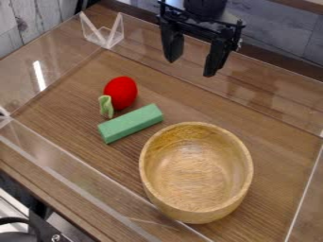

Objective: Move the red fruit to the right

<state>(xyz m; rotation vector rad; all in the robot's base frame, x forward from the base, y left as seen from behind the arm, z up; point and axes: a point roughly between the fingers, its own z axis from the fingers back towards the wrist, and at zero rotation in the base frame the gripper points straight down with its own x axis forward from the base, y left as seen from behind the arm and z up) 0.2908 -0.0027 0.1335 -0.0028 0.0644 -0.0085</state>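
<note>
The gripper [201, 64] hangs over the far part of the tabletop [278, 114], its two fingers spread wide with nothing between them. The red fruit [120, 92] lies toward the tabletop's left edge as the camera sees it, its light green leafy end turned to the near side, beside the green block [131, 124]. The wooden bowl [195, 172] sits nearer the camera, to the right of both.

The step in hand looks to be reaching the fruit. It would go best by travelling across while high, centring over the round red body rather than the leafy end, then coming straight down. The finger on the block's side needs care, as it could nudge the block. Close gently, since a rounded skin may slip out if pinched off-centre. Lift before carrying it toward the right edge, passing behind the bowl or well above its rim.
</note>
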